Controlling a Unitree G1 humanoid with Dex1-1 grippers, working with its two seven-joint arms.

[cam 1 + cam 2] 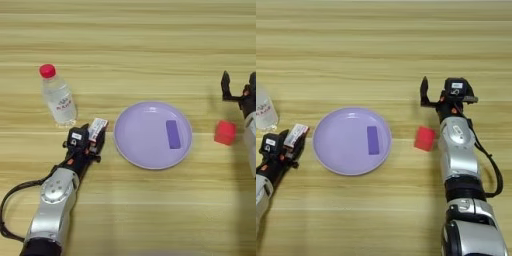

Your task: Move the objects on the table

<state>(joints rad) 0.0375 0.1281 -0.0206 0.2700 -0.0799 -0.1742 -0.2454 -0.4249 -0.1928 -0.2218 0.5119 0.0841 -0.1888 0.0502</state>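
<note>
Your inventory on the light-wood counter (150, 45):

- White box with red print (97, 130): clamped in your left end effector (89, 142), just left of the plate's rim. It sits tilted, long axis running from lower left to upper right, upper end toward the far side.
- Clear bottle with red cap (57, 95): stands upright at the far left, cap uppermost, just behind the left end effector; whether they touch, you cannot tell.
- Red cube (425, 138): rests on the counter right of the plate, just beside your right arm.
- Right end effector (437, 91): beyond the cube, fingers spread, grasping nothing.
- Lilac plate (145, 150): centre, carrying a small purple bar (173, 134), long axis near-to-far.
</note>
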